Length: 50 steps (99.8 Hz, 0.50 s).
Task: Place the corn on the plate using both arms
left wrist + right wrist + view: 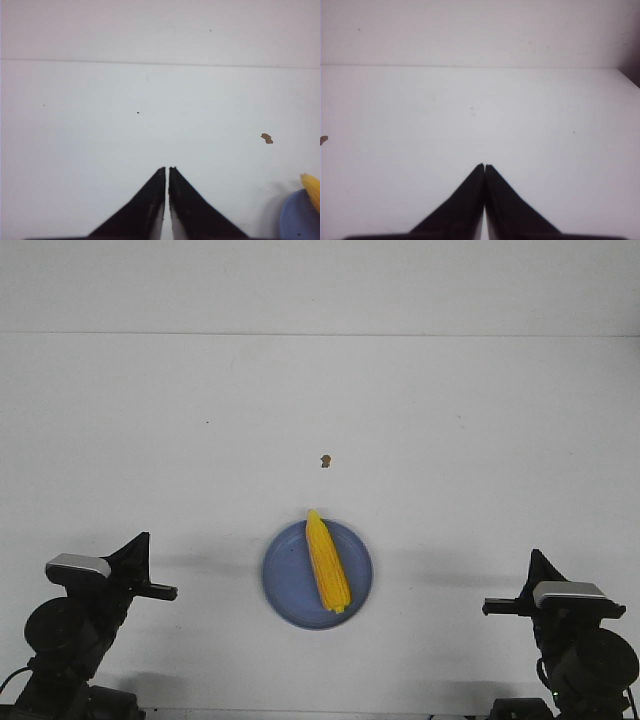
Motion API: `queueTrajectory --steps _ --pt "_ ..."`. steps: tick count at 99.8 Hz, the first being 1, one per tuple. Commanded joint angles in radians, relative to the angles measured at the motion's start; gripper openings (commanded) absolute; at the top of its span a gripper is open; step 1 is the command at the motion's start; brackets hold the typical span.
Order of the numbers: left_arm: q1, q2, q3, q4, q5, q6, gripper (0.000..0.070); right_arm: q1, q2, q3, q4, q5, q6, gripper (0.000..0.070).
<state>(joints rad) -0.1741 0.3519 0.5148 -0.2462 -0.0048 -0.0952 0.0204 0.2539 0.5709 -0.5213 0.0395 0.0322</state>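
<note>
A: How far along did your task look?

B: Done, by my judgement. The corn (327, 562) lay in the plate (285, 585), tip pointing away from you, and nothing else was in it.

A: And your grippers?

B: The left gripper (167, 169) was closed and empty, the plate well off to its right. The right gripper (484, 165) was closed and empty too, the plate well to its left. Nothing looked left to do.
</note>
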Motion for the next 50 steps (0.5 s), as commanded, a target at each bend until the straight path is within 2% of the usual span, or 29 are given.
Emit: queueTrajectory --steps 1,14,28,38,50 --pt "0.000 -0.002 0.011 0.009 -0.004 -0.003 0.0015 0.000 0.002 0.007 0.011 0.003 -0.006 0.0000" --pt "0.000 -0.002 0.011 0.009 -0.004 -0.002 0.0015 0.000 0.002 0.007 0.011 0.003 -0.006 0.0000" --pt "0.000 -0.016 0.007 0.012 -0.004 0.034 0.0015 0.000 0.002 0.007 0.011 0.003 -0.006 0.0000" --pt "0.004 -0.036 -0.035 0.084 -0.005 0.042 0.0015 0.000 0.002 0.007 0.011 0.003 -0.006 0.0000" --pt "0.013 -0.087 -0.158 0.241 -0.005 0.042 0.0015 0.000 0.002 0.007 0.011 0.003 -0.006 0.0000"
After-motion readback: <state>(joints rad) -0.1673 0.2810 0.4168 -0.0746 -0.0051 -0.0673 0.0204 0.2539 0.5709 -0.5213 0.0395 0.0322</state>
